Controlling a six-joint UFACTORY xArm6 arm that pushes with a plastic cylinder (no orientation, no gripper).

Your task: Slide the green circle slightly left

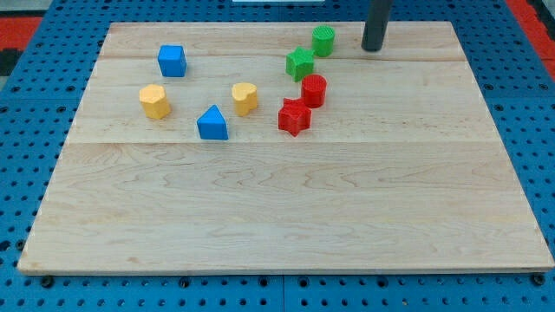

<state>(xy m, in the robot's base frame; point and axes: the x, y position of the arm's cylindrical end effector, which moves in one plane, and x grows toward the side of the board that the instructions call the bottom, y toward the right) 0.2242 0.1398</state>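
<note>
The green circle (pixel 323 40) stands near the view's top, right of centre, on the wooden board (pixel 286 217). My tip (pixel 373 48) rests on the board to the right of the green circle, with a gap between them. A green star (pixel 300 63) sits just below and left of the green circle.
A red circle (pixel 313 90) and a red star (pixel 294 117) lie below the green star. A yellow block (pixel 244 98), a blue triangle-like block (pixel 212 124), a yellow hexagon (pixel 154 101) and a blue cube (pixel 172 61) lie to the left.
</note>
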